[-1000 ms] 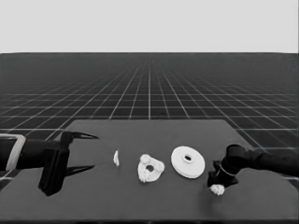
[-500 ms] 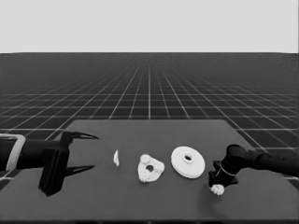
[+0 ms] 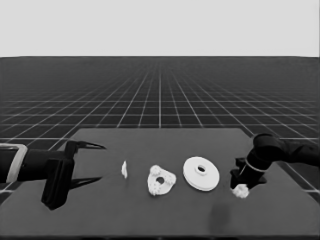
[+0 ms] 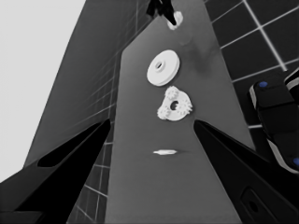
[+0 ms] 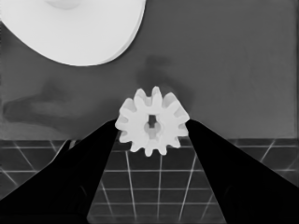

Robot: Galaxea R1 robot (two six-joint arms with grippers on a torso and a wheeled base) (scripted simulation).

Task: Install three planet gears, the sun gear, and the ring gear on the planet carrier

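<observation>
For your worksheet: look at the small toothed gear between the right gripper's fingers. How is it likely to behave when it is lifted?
The gear looks rigid and small, so it probably lifts easily without bending. The right gripper has a finger on each side against its teeth; that toothed rim may let it twist or slip. If dropped on edge it could roll, being round.

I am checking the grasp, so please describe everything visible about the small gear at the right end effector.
The gear is a small white toothed wheel with a small centre hole, plain and matte like plastic. In the right wrist view it sits between the two black fingers of the right end effector, each flank meeting a finger. In the head view it is near the table's right end, right of the larger round part and apart from it.
</observation>
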